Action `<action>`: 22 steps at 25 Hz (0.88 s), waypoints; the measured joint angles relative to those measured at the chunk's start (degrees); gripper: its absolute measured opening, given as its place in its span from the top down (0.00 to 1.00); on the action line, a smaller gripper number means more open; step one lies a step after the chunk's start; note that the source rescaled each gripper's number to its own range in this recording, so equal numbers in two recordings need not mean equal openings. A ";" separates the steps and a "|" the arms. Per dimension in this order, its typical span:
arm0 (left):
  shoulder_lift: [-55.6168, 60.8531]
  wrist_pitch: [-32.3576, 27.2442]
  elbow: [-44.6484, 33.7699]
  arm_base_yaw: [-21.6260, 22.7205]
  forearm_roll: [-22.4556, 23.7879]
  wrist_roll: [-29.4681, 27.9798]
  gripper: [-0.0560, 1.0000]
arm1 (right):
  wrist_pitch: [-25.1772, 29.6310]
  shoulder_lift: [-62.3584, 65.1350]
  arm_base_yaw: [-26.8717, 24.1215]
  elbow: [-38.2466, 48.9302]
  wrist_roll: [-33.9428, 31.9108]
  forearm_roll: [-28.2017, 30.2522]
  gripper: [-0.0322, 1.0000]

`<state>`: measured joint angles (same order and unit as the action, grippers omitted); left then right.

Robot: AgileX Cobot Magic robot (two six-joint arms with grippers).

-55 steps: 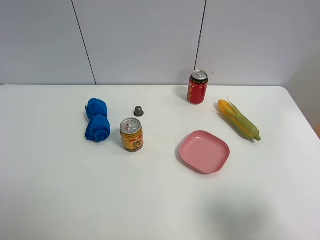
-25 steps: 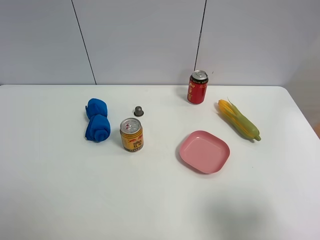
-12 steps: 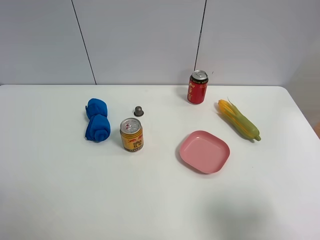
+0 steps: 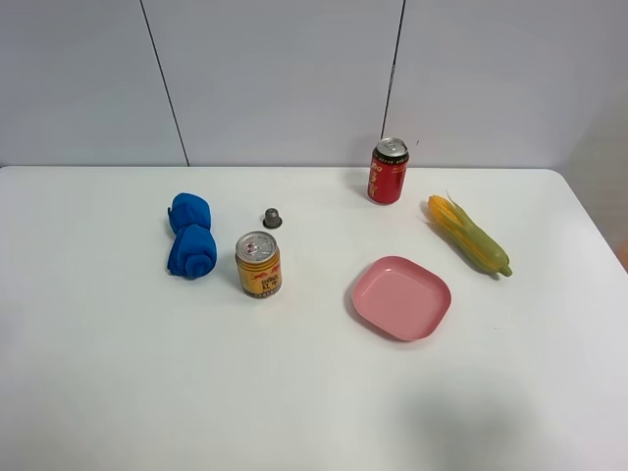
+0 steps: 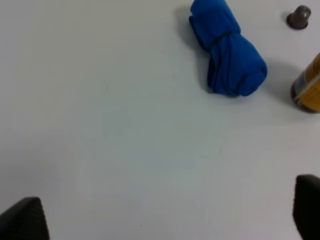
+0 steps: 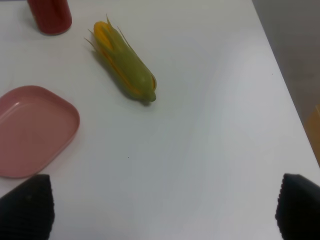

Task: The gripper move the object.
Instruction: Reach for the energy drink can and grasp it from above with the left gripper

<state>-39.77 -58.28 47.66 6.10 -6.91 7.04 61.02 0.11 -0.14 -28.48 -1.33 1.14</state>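
Yellow can [image 4: 258,265] apart from left gripper [image 5: 164,214]

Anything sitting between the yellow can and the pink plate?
Nothing. In the exterior high view, only bare white table runs between the yellow can and the pink plate.

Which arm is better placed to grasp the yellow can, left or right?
Left. The yellow can stands in the table's left half, and the left wrist view shows its edge near the blue cloth. The right wrist view shows corn and the pink plate, not this can.
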 joint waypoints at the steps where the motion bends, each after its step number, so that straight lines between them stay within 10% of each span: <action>1: -3.24 0.15 1.50 0.00 -0.12 0.10 0.00 | 0.00 0.00 0.00 0.00 0.00 0.00 0.00; 6: -16.99 3.78 9.94 -3.18 -0.57 0.47 0.00 | 0.00 0.00 0.00 0.00 0.00 0.00 0.00; 22: -48.64 13.42 22.89 -32.40 -0.39 -1.27 0.00 | 0.00 0.00 0.00 0.00 0.00 0.00 0.00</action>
<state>-88.41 -44.86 70.55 -26.30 -7.30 5.77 61.02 0.11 -0.14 -28.48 -1.33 1.14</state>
